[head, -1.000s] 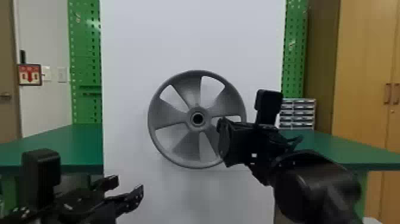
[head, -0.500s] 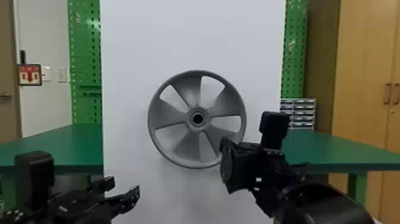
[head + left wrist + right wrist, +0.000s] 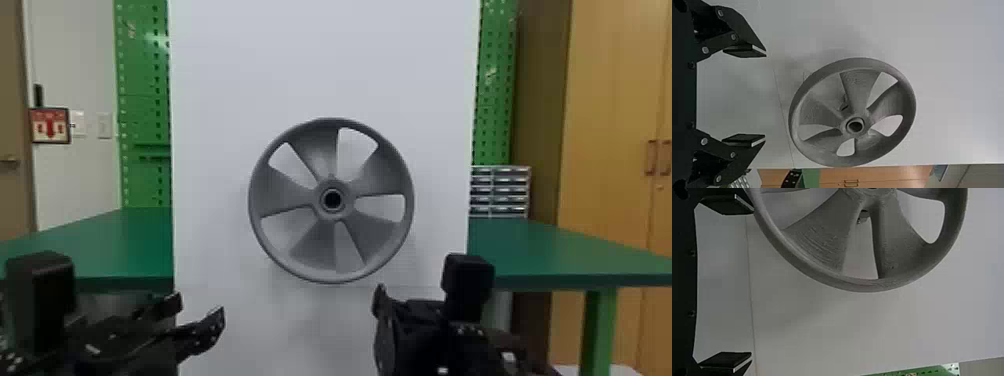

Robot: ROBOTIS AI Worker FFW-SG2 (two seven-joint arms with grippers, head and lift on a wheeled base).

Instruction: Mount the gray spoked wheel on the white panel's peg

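Wheel (image 3: 320, 245): seemingly mounted on panel (image 3: 320, 60), with left gripper (image 3: 765, 95) open at eight o'clock, right gripper (image 3: 751, 283) open at five; probably only retreat left.

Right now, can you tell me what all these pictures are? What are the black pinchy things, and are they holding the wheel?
The black pinchy things are a robot's hands, called grippers. The left gripper and right gripper each have two flat black fingers, spread wide open with nothing between them.

One picture comes from a camera on the robot's head, looking forward. The other two come from cameras on its wrists, and they are turned sideways.

The round gray wheel with wide spokes is in front of a tall, flat white panel. It seems to hang there by its middle, as neither gripper holds it. Farther back are a green table and a rack of small gray drawers.
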